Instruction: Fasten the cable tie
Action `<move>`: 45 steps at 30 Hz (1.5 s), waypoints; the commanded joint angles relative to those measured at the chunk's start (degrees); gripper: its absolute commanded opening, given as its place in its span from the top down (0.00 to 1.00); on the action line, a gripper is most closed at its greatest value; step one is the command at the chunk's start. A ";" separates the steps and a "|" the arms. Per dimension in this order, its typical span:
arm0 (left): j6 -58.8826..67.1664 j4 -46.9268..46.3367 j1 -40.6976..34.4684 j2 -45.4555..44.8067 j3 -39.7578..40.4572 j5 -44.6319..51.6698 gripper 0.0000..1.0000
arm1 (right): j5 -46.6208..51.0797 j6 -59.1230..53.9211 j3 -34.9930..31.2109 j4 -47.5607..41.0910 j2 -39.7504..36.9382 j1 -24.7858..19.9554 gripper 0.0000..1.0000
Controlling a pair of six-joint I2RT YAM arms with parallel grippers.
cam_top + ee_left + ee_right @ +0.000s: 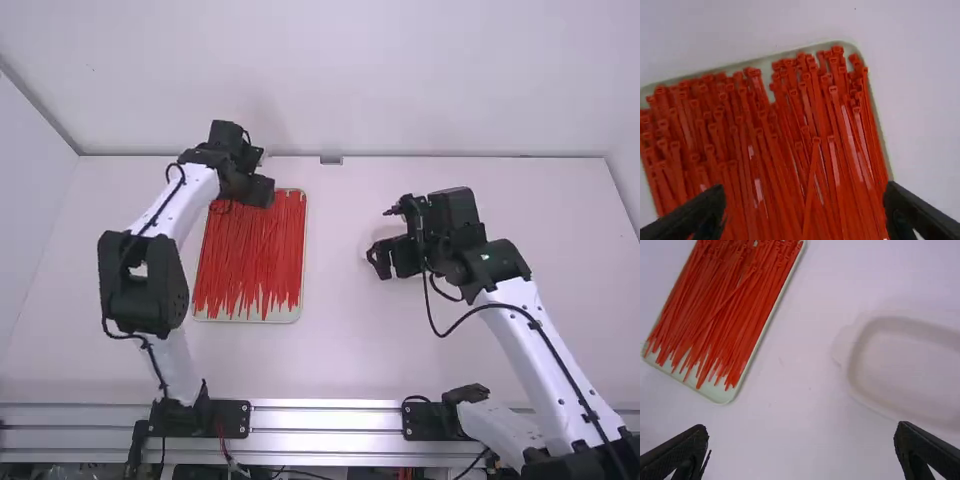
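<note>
White bench (350,330) with plain white walls behind it carries all items.

1. Tray (245,319): a pale rectangular tray with rounded corners lies flat on the bench, left of the middle, its long side running away from the arm bases.
2. Ties (250,255): a dense layer of red ties fills the tray. They lie roughly parallel to the long side, with the square heads at the far end and the pointed tails ragged at the near end. A few lie crossed over the rest. All are loose, and none is looped or fastened.
3. Left pincer (802,192): positioned over the far end of the tray, above the ties. Its fingers (695,215) are spread wide, but narrower than the tray, and nothing is gripped between them. The fingertips do not touch the ties.
4. Right pincer (801,432): positioned over bare bench to the right of the tray, well apart from it. Its fingers are spread wide and it holds nothing.
5. Tub (905,365): the right wrist view shows a shallow whitish tub with a small tab on one edge, resting on the bench apart from the tray. It contains nothing visible.
</note>
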 commanded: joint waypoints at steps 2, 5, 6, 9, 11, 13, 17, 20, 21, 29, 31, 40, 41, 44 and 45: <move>-2.80 2.71 -0.31 3.17 0.50 -1.31 0.24 | -0.39 -0.22 1.57 -0.35 0.26 0.17 0.01; -2.75 5.60 -0.04 4.66 -0.79 -0.44 0.30 | -0.31 -0.26 1.57 -0.28 0.26 0.83 0.01; -2.75 7.02 -0.20 5.42 -1.44 0.31 0.35 | -0.15 -0.24 1.57 -0.26 0.26 1.09 0.01; -2.78 8.96 -0.46 6.54 -2.51 0.70 0.42 | -0.20 -0.26 1.57 -0.22 0.28 1.38 0.01; -2.78 10.82 -0.57 6.99 -4.22 0.70 0.50 | -0.20 -0.26 1.57 -0.11 0.28 1.51 0.01; -2.78 11.65 -0.57 6.99 -5.07 0.79 0.55 | -0.20 -0.26 1.57 -0.09 0.28 1.33 0.01; -2.78 15.37 -0.52 6.99 -8.04 4.09 0.58 | -0.42 -0.22 1.57 -0.57 0.26 0.26 0.01; -3.39 16.81 -0.57 6.99 -9.86 4.13 0.58 | -0.37 -0.24 1.57 -1.31 0.28 0.52 0.01; -3.54 17.18 -0.57 6.99 -10.45 4.20 0.58 | -0.39 -0.24 1.57 -1.44 0.28 0.48 0.00; -4.46 22.05 -1.27 6.99 -15.02 6.69 0.60 | -0.39 -0.22 1.57 -1.60 0.28 0.37 0.01; -4.50 22.40 -1.29 6.99 -15.34 7.21 0.61 | -0.37 -0.24 1.57 -1.60 0.28 0.46 0.01; -4.70 23.45 -2.40 6.99 -15.76 1.97 0.71 | -0.39 -0.22 1.57 -1.64 0.28 0.35 0.01; -4.63 23.41 -2.40 6.99 -15.76 1.97 0.73 | -0.39 -0.24 1.57 -1.66 0.28 0.35 0.01; -4.63 23.23 -2.38 6.99 -15.78 1.51 0.74 | -0.42 -0.20 1.57 -1.68 0.28 0.44 0.00; -4.70 23.32 -2.40 7.04 -15.80 0.55 0.73 | -0.39 0.20 1.57 -1.66 0.28 0.42 0.01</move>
